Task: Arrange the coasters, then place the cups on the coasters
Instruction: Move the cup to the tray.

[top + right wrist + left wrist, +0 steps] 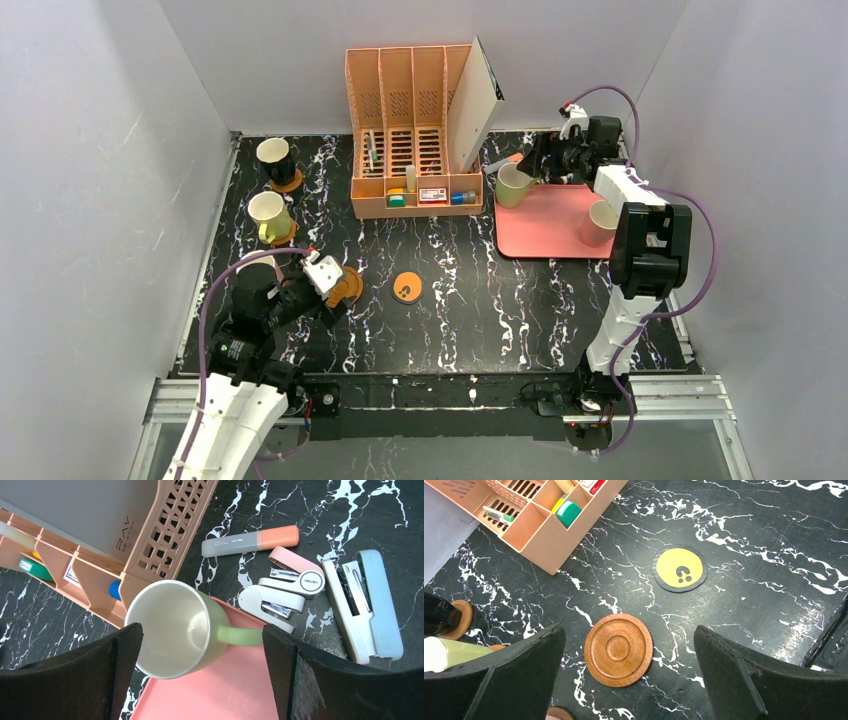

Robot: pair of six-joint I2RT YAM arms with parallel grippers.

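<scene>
From above, the left gripper (337,293) is hovering wide open over the ringed coaster (345,287). The right gripper (538,165), equally wide, is hanging beside the green mug (513,185) at the tray (550,230) corner.

Left wrist: the ringed coaster is lying centred between the spread fingers.

Right wrist: the green mug is sitting between the fingers, its handle pointing toward one of them.

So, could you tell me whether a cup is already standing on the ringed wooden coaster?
No, the ringed wooden coaster lies bare on the marbled table, its whole top showing.
</scene>
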